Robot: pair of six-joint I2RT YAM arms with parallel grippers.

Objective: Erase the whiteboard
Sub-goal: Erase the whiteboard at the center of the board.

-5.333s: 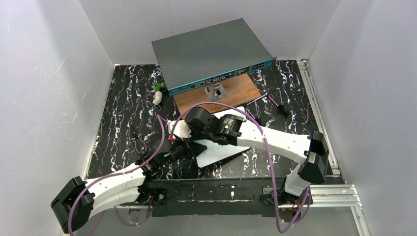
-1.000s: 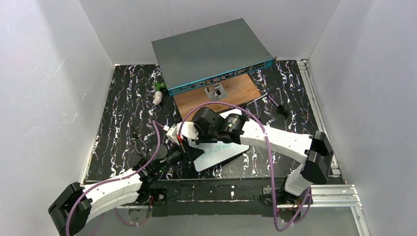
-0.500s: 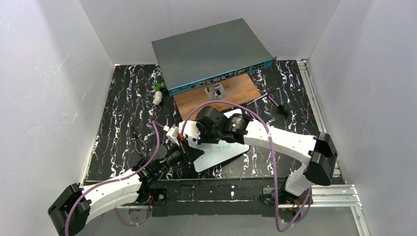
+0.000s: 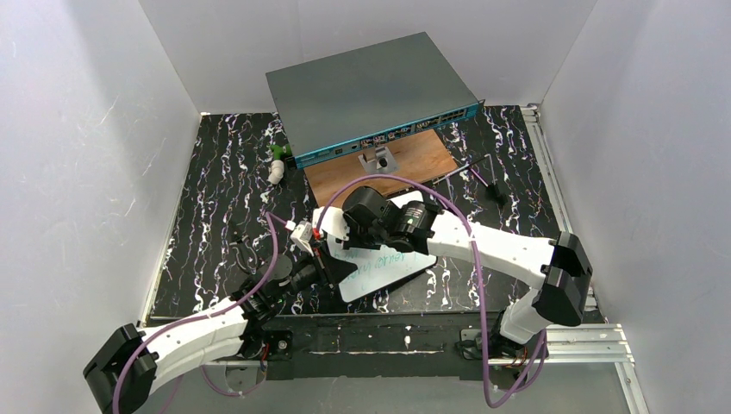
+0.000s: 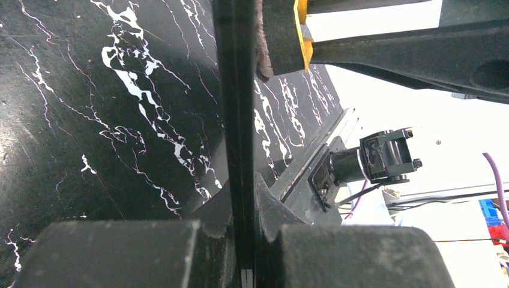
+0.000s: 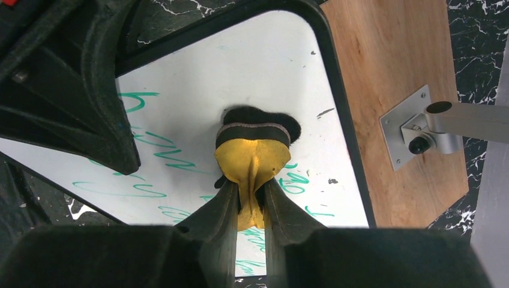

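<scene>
The whiteboard [image 4: 392, 272] lies tilted at the table's near middle, with green handwriting on it; it also shows in the right wrist view [image 6: 264, 66]. My left gripper [image 4: 316, 274] is shut on the board's left edge, seen in the left wrist view as a thin dark rim [image 5: 239, 120] between the fingers, with the gripper [image 5: 243, 189] clamped on it. My right gripper [image 4: 338, 241] is shut on a yellow eraser [image 6: 252, 159] whose dark felt [image 6: 255, 127] presses on the board's white face, right gripper [image 6: 249, 195]. The eraser also shows in the left wrist view [image 5: 282, 36].
A large grey box with a teal front [image 4: 371, 95] stands at the back. A brown wooden board [image 4: 414, 155] with a metal bracket [image 4: 377, 161] lies before it. A white and green object [image 4: 277, 166] lies at the back left. A black cable end [image 4: 494, 191] lies at the right.
The left arm has held nearly still with the board's edge in its grip. The right gripper has slid the eraser a little over the board.
</scene>
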